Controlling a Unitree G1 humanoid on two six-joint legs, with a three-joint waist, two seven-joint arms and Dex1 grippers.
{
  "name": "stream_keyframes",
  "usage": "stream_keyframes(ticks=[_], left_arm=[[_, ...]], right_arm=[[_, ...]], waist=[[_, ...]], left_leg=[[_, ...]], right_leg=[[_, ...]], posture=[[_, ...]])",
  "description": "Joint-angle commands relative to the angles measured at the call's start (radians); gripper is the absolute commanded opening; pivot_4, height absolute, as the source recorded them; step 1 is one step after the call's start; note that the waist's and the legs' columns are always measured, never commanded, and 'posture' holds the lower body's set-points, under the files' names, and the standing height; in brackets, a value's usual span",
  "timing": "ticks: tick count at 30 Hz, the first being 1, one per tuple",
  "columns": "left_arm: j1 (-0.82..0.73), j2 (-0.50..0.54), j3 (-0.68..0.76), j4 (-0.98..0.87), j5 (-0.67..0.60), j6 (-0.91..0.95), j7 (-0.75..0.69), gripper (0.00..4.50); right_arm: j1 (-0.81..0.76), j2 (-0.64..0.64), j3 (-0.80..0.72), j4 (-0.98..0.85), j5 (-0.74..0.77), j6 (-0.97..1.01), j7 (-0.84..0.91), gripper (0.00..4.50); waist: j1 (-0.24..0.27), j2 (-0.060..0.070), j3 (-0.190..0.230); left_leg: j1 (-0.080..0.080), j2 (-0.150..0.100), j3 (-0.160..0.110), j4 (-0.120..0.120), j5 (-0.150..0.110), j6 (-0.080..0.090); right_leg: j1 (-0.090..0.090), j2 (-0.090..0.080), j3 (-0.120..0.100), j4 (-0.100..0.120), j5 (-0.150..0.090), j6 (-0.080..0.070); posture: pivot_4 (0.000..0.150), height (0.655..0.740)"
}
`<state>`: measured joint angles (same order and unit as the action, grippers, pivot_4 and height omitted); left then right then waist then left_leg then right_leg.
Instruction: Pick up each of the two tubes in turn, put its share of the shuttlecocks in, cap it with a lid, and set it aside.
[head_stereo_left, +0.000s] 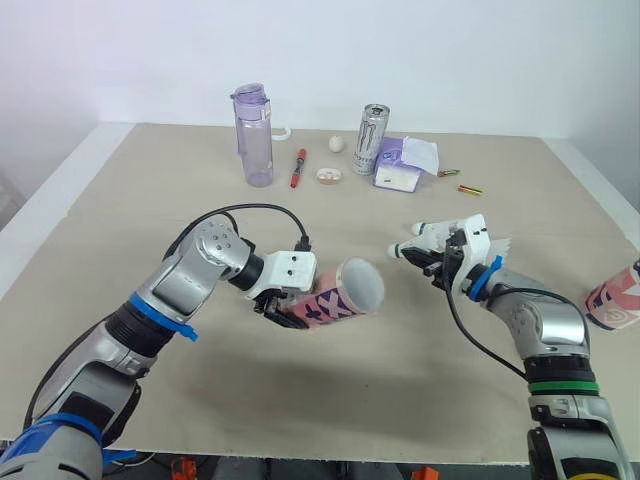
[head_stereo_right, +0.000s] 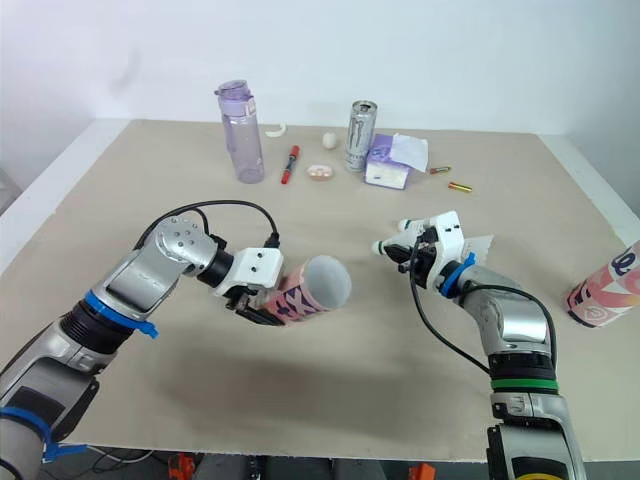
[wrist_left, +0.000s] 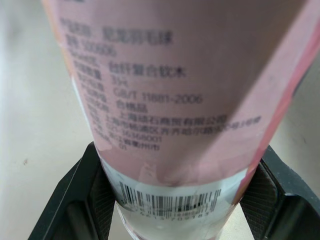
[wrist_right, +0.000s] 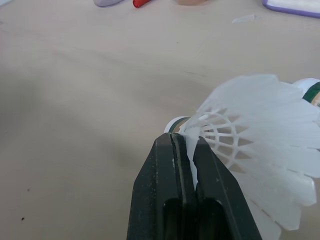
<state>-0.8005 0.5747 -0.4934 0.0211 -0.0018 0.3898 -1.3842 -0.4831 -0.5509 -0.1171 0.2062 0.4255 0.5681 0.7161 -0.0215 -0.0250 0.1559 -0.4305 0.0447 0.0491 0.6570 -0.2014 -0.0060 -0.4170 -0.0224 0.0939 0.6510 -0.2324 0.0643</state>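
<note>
My left gripper (head_stereo_left: 285, 308) is shut on a pink patterned tube (head_stereo_left: 335, 297), held just above the table with its open mouth (head_stereo_left: 362, 284) facing right. In the left wrist view the tube (wrist_left: 165, 90) sits between the two black fingers (wrist_left: 75, 200). To its right, my right gripper (head_stereo_left: 440, 265) is shut on the feather skirt of a white shuttlecock (wrist_right: 250, 135), cork end (head_stereo_left: 395, 252) pointing at the tube mouth, a short gap away. A second cork (head_stereo_left: 418, 228) shows beside it. Another pink tube (head_stereo_left: 615, 300) lies at the table's right edge.
Along the far side stand a purple water bottle (head_stereo_left: 253, 135), a red marker (head_stereo_left: 297, 168), an energy drink can (head_stereo_left: 369, 140), a tissue pack (head_stereo_left: 400, 165), a small white ball (head_stereo_left: 336, 143) and a small round piece (head_stereo_left: 329, 176). Small items (head_stereo_left: 470, 189) lie nearby.
</note>
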Motion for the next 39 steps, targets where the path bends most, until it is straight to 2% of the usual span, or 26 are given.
stream_keyframes(ticks=[1,5,9,16,26,35,39], left_arm=[[-0.009,-0.01,-0.005,0.019,0.015,-0.011,0.015,2.94],[-0.011,-0.016,0.0,0.033,0.009,-0.009,0.014,2.94],[-0.007,-0.034,0.022,0.036,-0.035,0.042,0.005,2.94],[-0.015,-0.036,0.024,0.076,-0.047,0.073,-0.004,2.94],[-0.026,-0.048,0.019,0.084,-0.036,0.076,0.002,2.94],[-0.025,-0.049,0.021,0.08,-0.035,0.087,0.011,2.94],[-0.026,-0.046,0.02,0.069,-0.036,0.098,0.01,2.94]], right_arm=[[0.002,-0.025,-0.019,-0.134,0.02,-0.011,0.026,0.04],[0.024,-0.113,-0.025,-0.278,-0.002,-0.126,0.133,0.04],[0.015,-0.258,-0.07,-0.43,-0.013,-0.315,0.286,0.04],[-0.013,-0.365,-0.06,-0.622,0.062,-0.301,0.373,0.04],[0.061,-0.376,0.02,-0.705,0.023,-0.343,0.415,0.04],[0.024,-0.352,0.111,-0.708,-0.02,-0.391,0.434,0.04],[-0.028,-0.35,0.128,-0.7,0.0,-0.359,0.443,0.94]], waist=[[0.0,0.0,0.0],[0.001,0.0,0.0],[0.002,0.001,0.0],[0.001,0.001,0.0],[0.002,0.0,0.0],[0.002,0.0,0.0],[0.002,0.0,0.0]], left_leg=[[0.0,0.0,0.0,0.0,0.0,0.0],[-0.001,-0.002,0.0,0.0,0.0,0.0],[-0.001,-0.002,0.001,0.0,0.0,0.0],[-0.001,-0.002,0.0,0.0,0.0,0.0],[-0.001,-0.002,0.001,0.001,0.0,0.0],[-0.001,-0.002,0.0,0.002,0.0,0.0],[-0.001,-0.002,0.001,0.003,0.0,0.0]], right_leg=[[0.0,0.0,0.001,0.0,0.0,0.001],[0.0,0.0,0.002,0.0,-0.001,0.002],[0.0,0.0,0.004,-0.001,-0.001,0.003],[0.0,0.0,0.004,-0.001,-0.001,0.002],[0.0,0.0,0.004,-0.001,-0.002,0.002],[0.0,0.0,0.004,-0.001,-0.002,0.002],[0.0,0.0,0.004,-0.001,-0.001,0.002]], posture=[[0.15,0.74],[0.15,0.74],[0.15,0.74],[0.15,0.74],[0.15,0.74],[0.15,0.74],[0.15,0.74]])
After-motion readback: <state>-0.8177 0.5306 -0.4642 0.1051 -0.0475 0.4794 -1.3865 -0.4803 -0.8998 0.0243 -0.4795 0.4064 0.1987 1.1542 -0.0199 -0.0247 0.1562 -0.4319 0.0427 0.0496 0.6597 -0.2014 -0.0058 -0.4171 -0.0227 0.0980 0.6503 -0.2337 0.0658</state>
